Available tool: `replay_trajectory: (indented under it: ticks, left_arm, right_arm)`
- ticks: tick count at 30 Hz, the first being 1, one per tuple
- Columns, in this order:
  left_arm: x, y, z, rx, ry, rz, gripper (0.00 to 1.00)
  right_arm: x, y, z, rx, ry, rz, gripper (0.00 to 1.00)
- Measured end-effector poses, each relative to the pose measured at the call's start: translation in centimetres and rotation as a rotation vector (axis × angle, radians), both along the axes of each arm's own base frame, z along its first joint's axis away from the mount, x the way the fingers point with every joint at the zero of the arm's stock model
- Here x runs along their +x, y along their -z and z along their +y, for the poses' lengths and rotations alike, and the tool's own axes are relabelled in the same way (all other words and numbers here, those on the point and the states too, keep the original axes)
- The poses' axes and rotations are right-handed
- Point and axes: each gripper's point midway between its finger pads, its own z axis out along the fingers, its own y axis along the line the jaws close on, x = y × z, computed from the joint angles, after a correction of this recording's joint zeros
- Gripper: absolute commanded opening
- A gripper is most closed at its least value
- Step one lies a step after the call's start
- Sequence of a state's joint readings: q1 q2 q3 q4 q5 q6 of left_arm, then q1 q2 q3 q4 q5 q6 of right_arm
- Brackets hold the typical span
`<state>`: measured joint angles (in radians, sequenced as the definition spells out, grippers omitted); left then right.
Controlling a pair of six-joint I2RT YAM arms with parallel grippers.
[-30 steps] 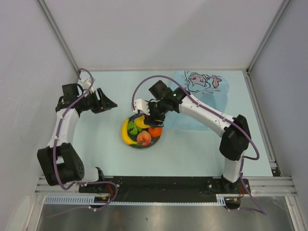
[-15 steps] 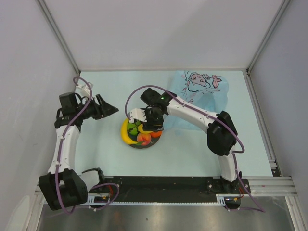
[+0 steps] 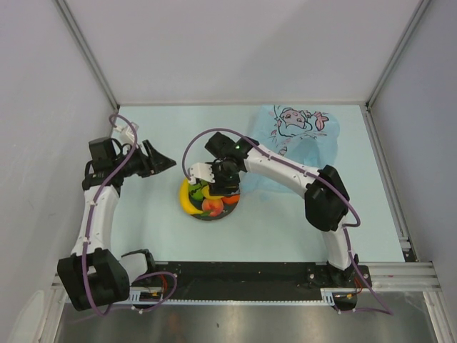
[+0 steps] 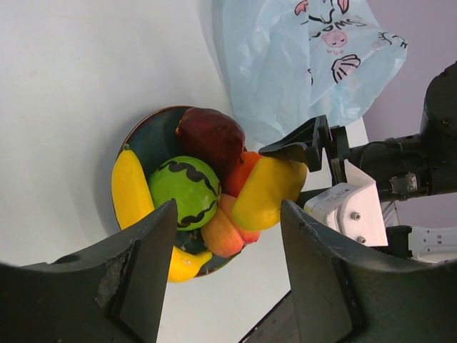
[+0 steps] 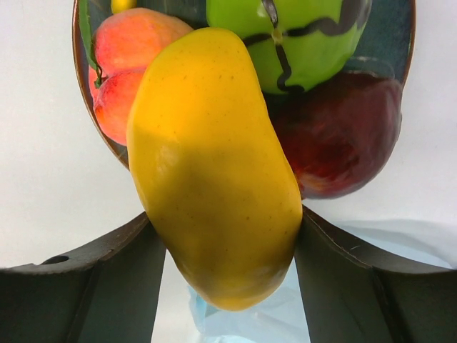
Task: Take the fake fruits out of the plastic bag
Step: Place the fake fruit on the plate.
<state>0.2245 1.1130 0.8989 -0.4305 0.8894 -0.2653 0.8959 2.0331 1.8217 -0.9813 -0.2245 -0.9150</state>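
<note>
My right gripper (image 3: 216,187) (image 5: 225,221) is shut on the yellow-orange mango (image 5: 214,164) (image 4: 268,189) and holds it just over the dark round plate (image 3: 211,218) (image 4: 153,136). On the plate lie the green fruit (image 4: 184,193) (image 5: 307,43), banana (image 4: 128,189) (image 3: 187,199), dark red apple (image 4: 211,136) (image 5: 343,143), peach (image 4: 221,232) (image 5: 121,64) and orange (image 4: 239,175). The light blue plastic bag (image 3: 300,132) (image 4: 285,64) lies flat to the plate's far right. My left gripper (image 3: 161,163) (image 4: 227,214) is open and empty, left of the plate.
The light table is walled in by grey panels at the back and both sides. The right arm reaches across from the right, over the bag's near-left edge. A black rail runs along the near edge.
My right gripper has moved down over the plate with the mango. The left arm shifted its elbow early, then stayed still.
</note>
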Motion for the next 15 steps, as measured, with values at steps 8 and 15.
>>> replay_trajectory:
  ticks: [8, 15]
  left_arm:
    - [0.05, 0.28, -0.02, -0.007, -0.001, 0.013, 0.64]
    - [-0.06, 0.63, -0.11, -0.018, -0.002, 0.026, 0.64]
  right_arm:
    - [-0.58, -0.04, 1.14, 0.013, -0.017, -0.011, 0.73]
    - [-0.60, 0.09, 0.90, -0.002, 0.003, -0.011, 0.95]
